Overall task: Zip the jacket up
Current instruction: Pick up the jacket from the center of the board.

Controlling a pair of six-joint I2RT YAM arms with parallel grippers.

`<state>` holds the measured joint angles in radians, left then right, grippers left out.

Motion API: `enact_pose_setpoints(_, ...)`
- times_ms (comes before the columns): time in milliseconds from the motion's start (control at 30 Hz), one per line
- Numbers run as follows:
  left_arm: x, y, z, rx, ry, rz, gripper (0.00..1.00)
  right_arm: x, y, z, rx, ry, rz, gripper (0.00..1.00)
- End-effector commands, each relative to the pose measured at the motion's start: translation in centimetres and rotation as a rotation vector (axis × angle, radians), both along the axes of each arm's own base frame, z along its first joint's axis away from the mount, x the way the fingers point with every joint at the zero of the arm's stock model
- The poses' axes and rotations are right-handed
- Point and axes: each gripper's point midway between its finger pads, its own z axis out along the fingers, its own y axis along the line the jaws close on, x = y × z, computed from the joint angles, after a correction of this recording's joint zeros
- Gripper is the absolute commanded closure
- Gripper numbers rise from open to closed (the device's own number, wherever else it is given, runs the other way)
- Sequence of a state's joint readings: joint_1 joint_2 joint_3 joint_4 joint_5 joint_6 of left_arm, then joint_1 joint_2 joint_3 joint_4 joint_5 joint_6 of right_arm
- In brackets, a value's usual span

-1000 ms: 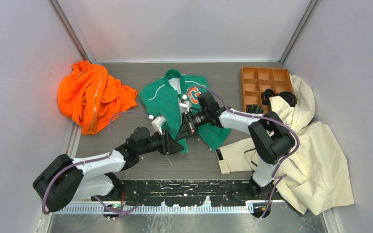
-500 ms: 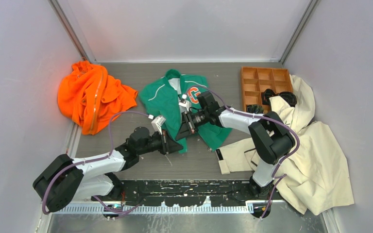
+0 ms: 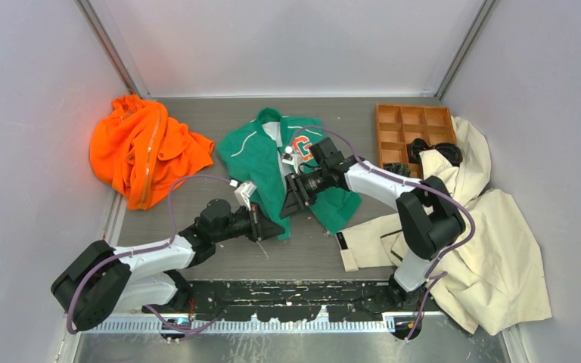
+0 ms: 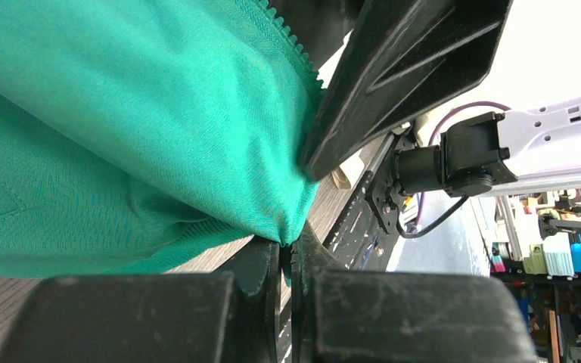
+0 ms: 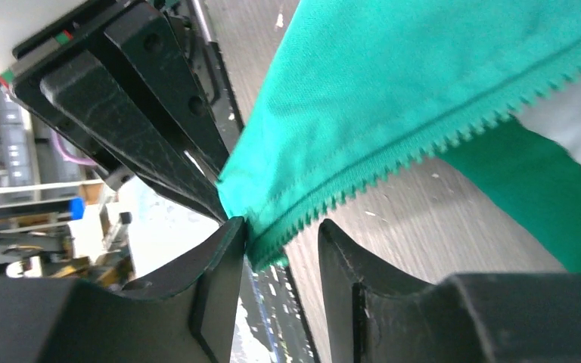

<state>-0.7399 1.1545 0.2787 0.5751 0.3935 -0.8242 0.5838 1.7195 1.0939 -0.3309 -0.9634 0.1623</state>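
Green fine-weave cloth: the green track jacket (image 3: 251,150) lies spread mostly flat at mid-bench, nearer the far edge. Its front is open, with pale lining at the collar and an orange-and-white chest patch (image 3: 301,145) facing up. The lower hem stretches toward the near edge, and both grippers meet on it there.

Left gripper (image 4: 287,253): matte black fingers are pressed together on the hem corner. The cloth is pinched to a point between the pads, with soft rounded folds above.

Right gripper (image 5: 281,249): the fingers stand narrowly apart and are not clamped. The zipper edge, a row of small green saw-tooth teeth (image 5: 454,128), runs down into the gap, and the fabric touches one finger (image 5: 223,265).

Other items:
- A bright orange crumpled garment (image 3: 145,147) is at the far-left corner.
- A brown wooden tray with square compartments (image 3: 412,123) is at the far-right corner.
- A cream coat (image 3: 492,249), loosely creased, lies along the right edge.
- The grey wood-grain bench top (image 3: 197,113) is matte.
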Motion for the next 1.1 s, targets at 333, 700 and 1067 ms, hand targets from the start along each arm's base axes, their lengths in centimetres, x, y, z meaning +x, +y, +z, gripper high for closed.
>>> enact_pose_setpoints(333, 0.6, -0.1, 2.3, -0.079, -0.066, 0.009, 1.00, 1.2, -10.9, 1.7, -0.320, -0.633, 0.101, 0.27)
enact_pose_setpoints(700, 0.6, 0.0, 2.5, -0.078, -0.091, 0.005, 1.00, 4.2, -16.7, -4.7, -0.714, -0.615, -0.078, 0.11)
enact_pose_setpoints(1067, 0.9, -0.6, 2.1, -0.084, -0.086, -0.010, 1.00, 4.0, -15.0, -7.1, -0.723, -0.521, -0.055, 0.19)
